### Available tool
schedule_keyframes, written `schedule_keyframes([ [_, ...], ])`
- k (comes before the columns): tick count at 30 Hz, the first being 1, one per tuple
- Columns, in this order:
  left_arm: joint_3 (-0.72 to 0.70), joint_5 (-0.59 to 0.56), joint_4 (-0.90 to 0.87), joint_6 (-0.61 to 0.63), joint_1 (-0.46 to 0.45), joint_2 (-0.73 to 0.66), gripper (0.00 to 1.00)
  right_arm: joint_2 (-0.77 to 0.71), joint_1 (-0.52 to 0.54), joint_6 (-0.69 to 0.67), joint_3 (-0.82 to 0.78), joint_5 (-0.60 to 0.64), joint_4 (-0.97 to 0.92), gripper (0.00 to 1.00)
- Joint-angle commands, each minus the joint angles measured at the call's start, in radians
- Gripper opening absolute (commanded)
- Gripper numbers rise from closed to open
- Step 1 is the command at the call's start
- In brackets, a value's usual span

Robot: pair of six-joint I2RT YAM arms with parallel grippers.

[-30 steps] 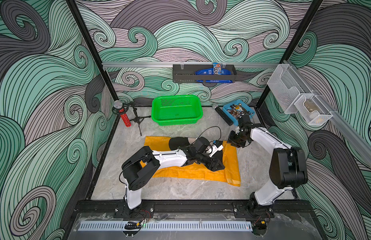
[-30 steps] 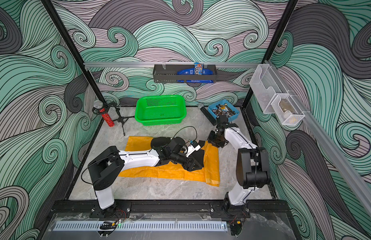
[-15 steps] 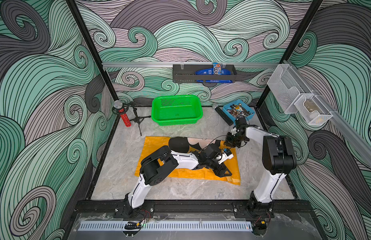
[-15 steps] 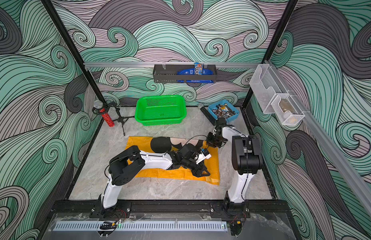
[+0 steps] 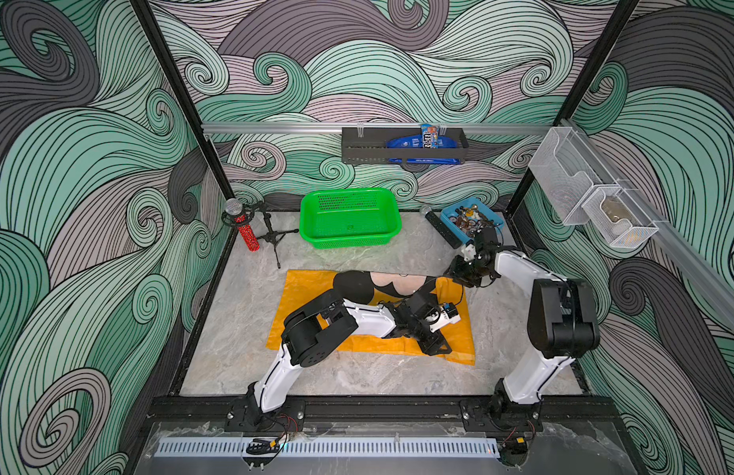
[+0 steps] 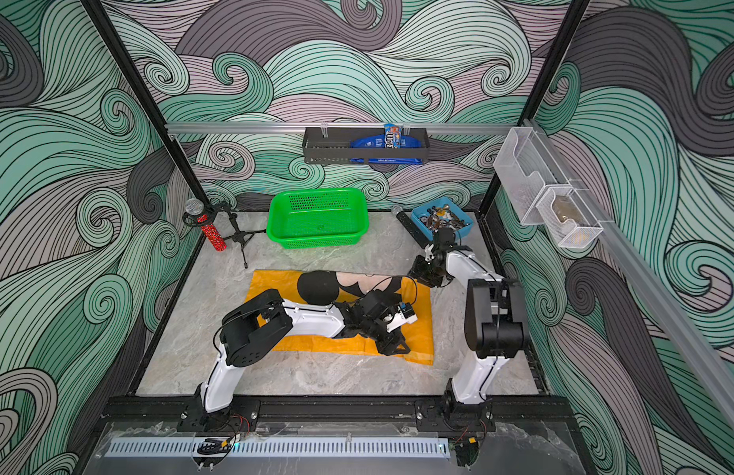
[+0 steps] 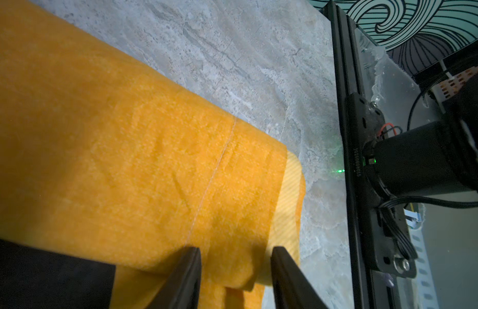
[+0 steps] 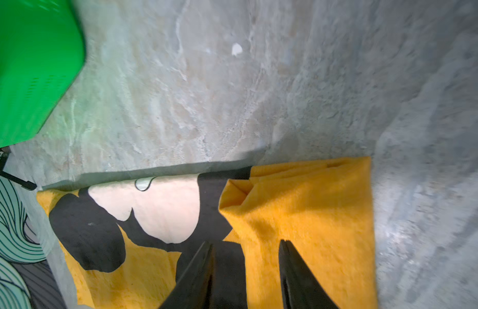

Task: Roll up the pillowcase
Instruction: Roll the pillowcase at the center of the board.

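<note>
Since a second ago my left gripper (image 5: 436, 349) slid right across the pillowcase (image 5: 307, 288). Its jaws and the right gripper (image 8: 245, 244) jaws gape. Blue bin (image 5: 495, 224) holds trinkets (image 5: 470, 218).

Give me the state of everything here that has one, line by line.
pillowcase: flat on the table, right end folded over, not rolled.
left hand: open, at the pillowcase's near right corner.
right hand: open, at its far right corner.
green basket: upright, empty.
blue bin: filled with small items.
</note>
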Motion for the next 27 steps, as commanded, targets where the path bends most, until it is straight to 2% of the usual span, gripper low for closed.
schedule_keyframes([
  [1, 0.013, 0.002, -0.053, 0.006, -0.006, -0.023, 0.49, -0.115, -0.023, -0.059, -0.08, 0.055, -0.061, 0.5],
  [4, -0.006, 0.019, -0.014, -0.021, -0.002, -0.08, 0.55, -0.213, -0.055, -0.098, -0.187, 0.058, -0.081, 0.54],
  [9, -0.015, 0.033, -0.005, -0.042, 0.009, -0.177, 0.61, -0.316, -0.066, -0.069, -0.352, 0.075, -0.083, 0.56],
  [17, -0.084, 0.011, -0.035, -0.022, 0.068, -0.308, 0.66, -0.292, -0.067, -0.091, -0.421, 0.1, -0.042, 0.56],
  [21, -0.148, 0.018, -0.02, -0.033, 0.124, -0.366, 0.66, -0.265, -0.074, -0.107, -0.444, 0.019, 0.018, 0.54],
  [27, -0.239, 0.023, 0.002, -0.057, 0.202, -0.427, 0.68, -0.244, -0.079, -0.129, -0.45, -0.018, 0.064, 0.48],
])
